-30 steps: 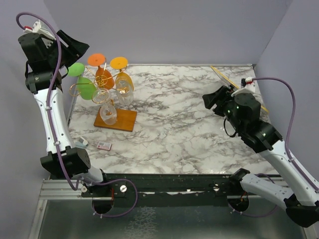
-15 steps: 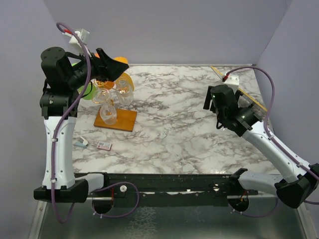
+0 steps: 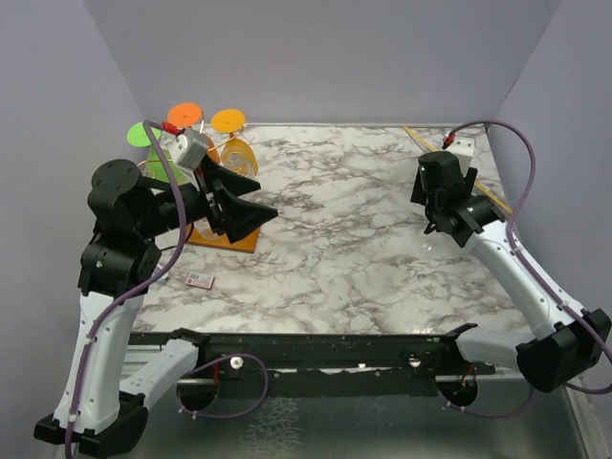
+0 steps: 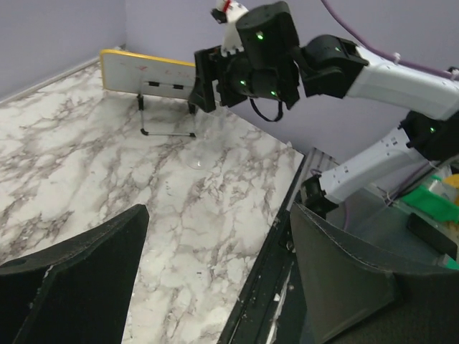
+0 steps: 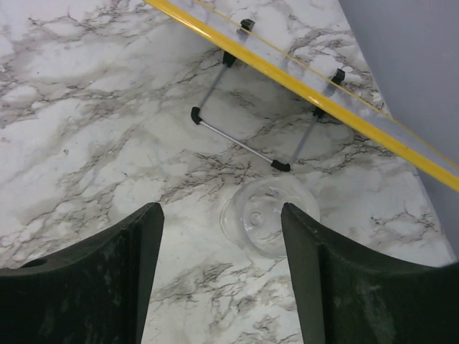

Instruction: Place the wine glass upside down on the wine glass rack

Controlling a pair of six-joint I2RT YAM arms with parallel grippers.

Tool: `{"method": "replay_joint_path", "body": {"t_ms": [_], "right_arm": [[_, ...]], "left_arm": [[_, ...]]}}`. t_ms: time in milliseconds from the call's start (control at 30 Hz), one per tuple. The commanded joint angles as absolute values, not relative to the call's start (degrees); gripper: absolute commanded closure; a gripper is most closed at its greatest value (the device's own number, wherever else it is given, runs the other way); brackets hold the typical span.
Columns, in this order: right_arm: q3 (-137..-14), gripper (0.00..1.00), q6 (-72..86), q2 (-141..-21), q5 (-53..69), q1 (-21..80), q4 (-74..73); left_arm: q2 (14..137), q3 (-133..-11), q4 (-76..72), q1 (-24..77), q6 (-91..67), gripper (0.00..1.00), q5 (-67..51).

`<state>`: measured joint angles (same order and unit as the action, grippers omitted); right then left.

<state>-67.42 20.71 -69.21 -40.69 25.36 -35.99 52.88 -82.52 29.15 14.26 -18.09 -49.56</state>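
Note:
A clear wine glass (image 5: 269,215) stands upright on the marble table at the right, seen from above between my right gripper's open fingers and closer to the right one. It also shows in the left wrist view (image 4: 203,143), under the right gripper. My right gripper (image 5: 221,209) is open and hovers above it (image 3: 432,218). The wine glass rack (image 3: 206,158) stands at the back left on its wooden base (image 3: 247,239), with orange (image 3: 186,115), yellow (image 3: 228,120) and green (image 3: 143,134) glasses hanging upside down. My left gripper (image 3: 260,201) is open and empty in front of the rack (image 4: 215,215).
A yellow-edged board (image 5: 308,89) on a thin wire stand leans just behind the clear glass, near the right wall (image 3: 464,177). A small red and white item (image 3: 199,280) lies near the front left. The table's near edge has a black rail (image 3: 335,349).
My left arm has swung down from the back left corner and now points across the table in front of the rack. My right gripper has moved down and right, over the clear glass.

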Motion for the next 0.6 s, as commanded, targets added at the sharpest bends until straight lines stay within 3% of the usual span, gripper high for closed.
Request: {"method": "replay_joint_path", "body": {"t_ms": [0,167,400,567], "right_arm": [[-65.84,0.32,19.39,-69.88,-37.06,22.35,-35.94],[-65.31,0.39,18.81,-71.83,-33.56,19.08,-36.00],[-64.01,0.58,19.41,-73.00,-26.47,16.46,-36.13],[-62.00,0.61,21.34,-72.42,-26.56,16.30,-37.03]], "left_arm": [[50.67,-79.04,27.69,16.10,-15.07,0.18,-52.22],[50.77,-78.48,27.69,16.61,-15.18,0.18,-51.53],[50.85,-78.31,27.60,17.05,-15.82,0.17,-49.77],[50.95,-78.35,27.60,17.14,-15.91,0.17,-49.22]]}}
